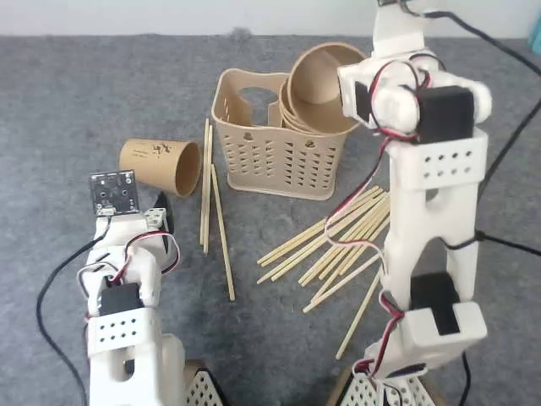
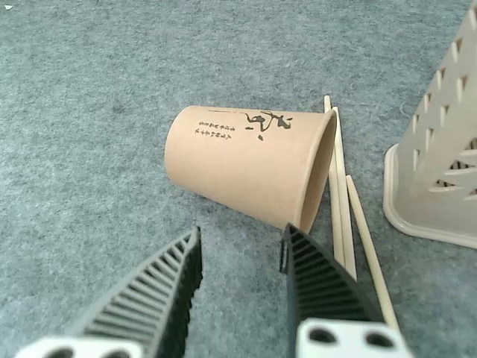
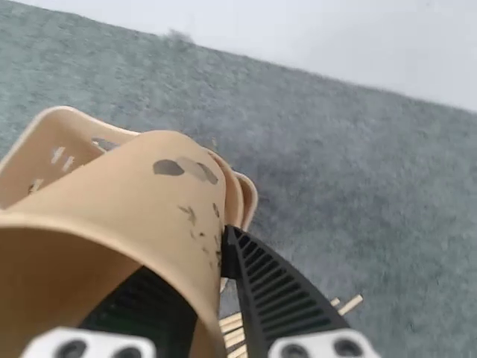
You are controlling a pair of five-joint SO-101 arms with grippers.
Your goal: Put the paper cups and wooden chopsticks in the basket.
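A beige slotted basket (image 1: pixel 254 152) stands mid-table with nested paper cups (image 1: pixel 292 114) in its right half. My right gripper (image 1: pixel 353 89) is above them, shut on the wall of another paper cup (image 1: pixel 321 72), tilted over the basket; in the right wrist view that cup (image 3: pixel 127 216) is pinched with one finger (image 3: pixel 261 283) outside and one inside. A further paper cup (image 1: pixel 159 164) lies on its side left of the basket. My left gripper (image 2: pixel 238 261) is open just short of this cup (image 2: pixel 238 160). Three chopsticks (image 1: pixel 211 211) lie beside it; several more chopsticks (image 1: pixel 338 241) lie in front of the basket.
Grey carpet covers the table. The loose chopsticks (image 2: pixel 341 194) lie between the lying cup and the basket's corner (image 2: pixel 436 179). The right arm's white links stand over the chopstick pile. Open carpet lies left of and behind the lying cup.
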